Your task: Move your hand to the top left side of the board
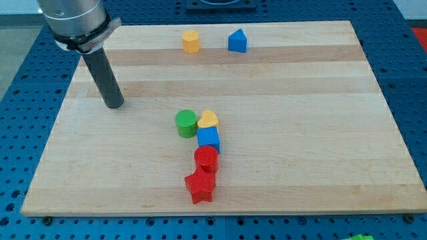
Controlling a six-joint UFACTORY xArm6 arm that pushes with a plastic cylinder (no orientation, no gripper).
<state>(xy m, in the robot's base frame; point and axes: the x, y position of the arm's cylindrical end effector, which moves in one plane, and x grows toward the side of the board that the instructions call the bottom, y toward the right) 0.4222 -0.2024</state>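
Observation:
My tip [115,105] rests on the wooden board [300,133] at the view's left, in the upper-left part, well left of the blocks. A green cylinder [186,123] and a yellow heart-shaped block [208,120] sit side by side near the middle. Below them a blue cube [208,139], a red cylinder [206,159] and a red star [199,186] form a column. An orange-yellow hexagonal block [191,41] and a blue triangular block [237,41] stand near the top edge.
The board lies on a blue perforated table [20,100]. The arm's grey body [73,20] hangs over the board's top left corner. A green object [360,237] peeks in at the view's bottom right.

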